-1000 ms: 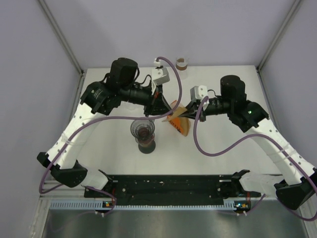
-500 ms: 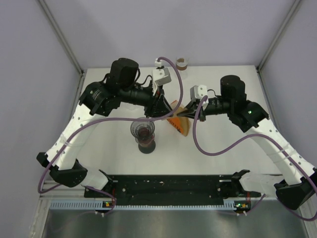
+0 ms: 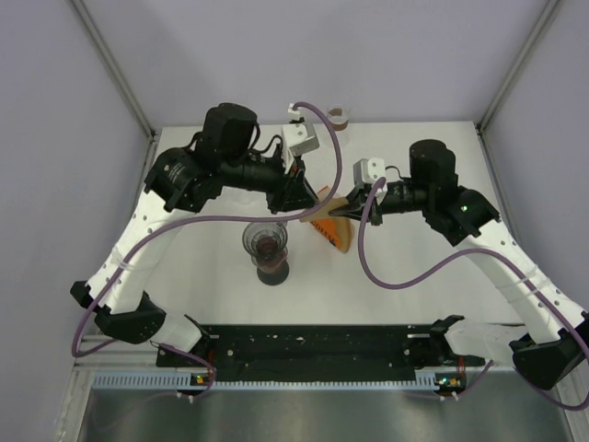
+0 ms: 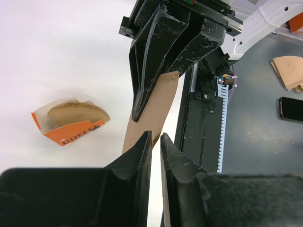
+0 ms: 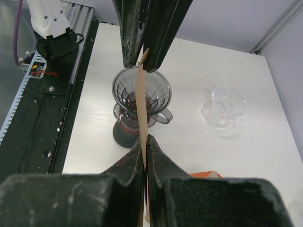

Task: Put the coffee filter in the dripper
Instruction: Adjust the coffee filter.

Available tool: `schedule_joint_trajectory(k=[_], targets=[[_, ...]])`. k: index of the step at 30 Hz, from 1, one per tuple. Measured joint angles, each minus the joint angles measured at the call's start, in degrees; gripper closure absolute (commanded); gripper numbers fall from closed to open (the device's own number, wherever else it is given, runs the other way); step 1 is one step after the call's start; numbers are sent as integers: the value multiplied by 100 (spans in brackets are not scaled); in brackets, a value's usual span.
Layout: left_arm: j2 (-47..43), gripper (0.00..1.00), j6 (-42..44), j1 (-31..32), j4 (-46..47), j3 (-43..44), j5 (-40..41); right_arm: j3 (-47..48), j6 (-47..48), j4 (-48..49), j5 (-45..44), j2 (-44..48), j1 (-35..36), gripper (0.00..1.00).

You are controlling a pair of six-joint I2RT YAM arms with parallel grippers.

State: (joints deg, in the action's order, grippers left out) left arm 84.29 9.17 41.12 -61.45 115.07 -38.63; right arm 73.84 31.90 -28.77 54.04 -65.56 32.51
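Right gripper (image 5: 146, 140) clamped on coffee filter (image 5: 140, 101), held edge-on. Left gripper (image 4: 155, 138) jaws slightly parted at the filter's far end

The only lettering we find is a row of dark capitals on the orange band of the filter box (image 4: 71, 134), left wrist view. It seems to start with "COFF".

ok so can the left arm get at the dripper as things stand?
Probably yes. The dripper sits close by the left pincer, towards the arm bases, and its mouth is uncovered. One snag: the coffee filter runs between that pincer's slightly parted jaws, while the right pincer clamps its other end.
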Motion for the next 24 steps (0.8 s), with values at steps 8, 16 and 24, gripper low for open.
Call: schedule_joint_trajectory(k=[8, 16, 24], targets=[[0, 81, 125, -105, -76, 151, -7, 0, -2, 0, 0, 0, 0, 100], [63, 100, 83, -103, -120, 205, -146, 0, -2, 0, 0, 0, 0, 100], [85, 86, 26, -103, -125, 205, -343, 0, -2, -2, -4, 0, 0, 100]])
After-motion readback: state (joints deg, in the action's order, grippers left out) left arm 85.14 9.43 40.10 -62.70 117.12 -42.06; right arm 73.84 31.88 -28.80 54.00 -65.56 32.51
